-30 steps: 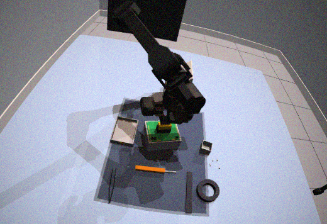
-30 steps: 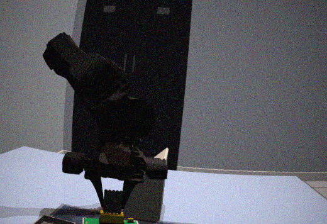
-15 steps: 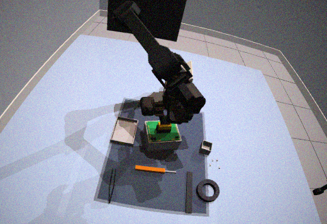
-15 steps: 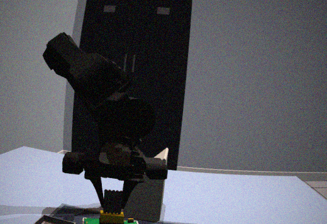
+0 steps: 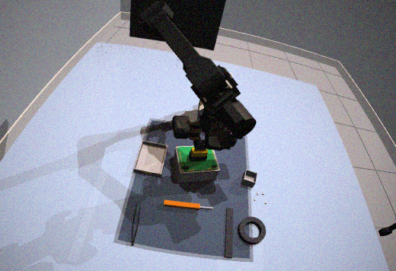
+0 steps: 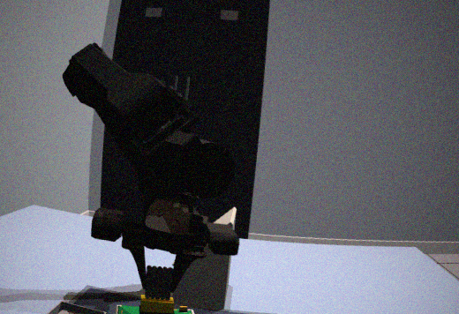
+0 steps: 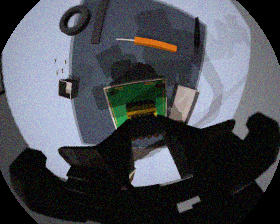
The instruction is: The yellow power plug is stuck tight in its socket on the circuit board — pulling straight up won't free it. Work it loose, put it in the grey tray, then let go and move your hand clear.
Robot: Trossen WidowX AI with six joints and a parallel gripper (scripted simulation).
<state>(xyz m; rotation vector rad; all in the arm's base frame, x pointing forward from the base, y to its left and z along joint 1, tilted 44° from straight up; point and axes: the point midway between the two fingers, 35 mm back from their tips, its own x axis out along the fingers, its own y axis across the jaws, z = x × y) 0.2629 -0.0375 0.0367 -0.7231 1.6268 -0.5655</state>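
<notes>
Claw is clamped on the yellow power plug, one finger either side of the dark ribbed piece that stands up from the yellow part. Claw points down, arm reaching in above it. Plug is at the circuit board; can't tell from these views how far it's seated, socket is mostly hidden. Board is the green top of a grey box-like block, sitting on the dark mat. Grey tray is beside the block, apart from it, nothing in it that I can see. Other side of the block, farther off: small open box at the mat edge, a few tiny dark bits just beside it on the table. Orange-handled screwdriver lies on the mat, well apart from the claw. Past it, thin dark tweezers near one mat edge, dark flat bar toward the other. Black ring lies beside the bar, across the mat edge.
</notes>
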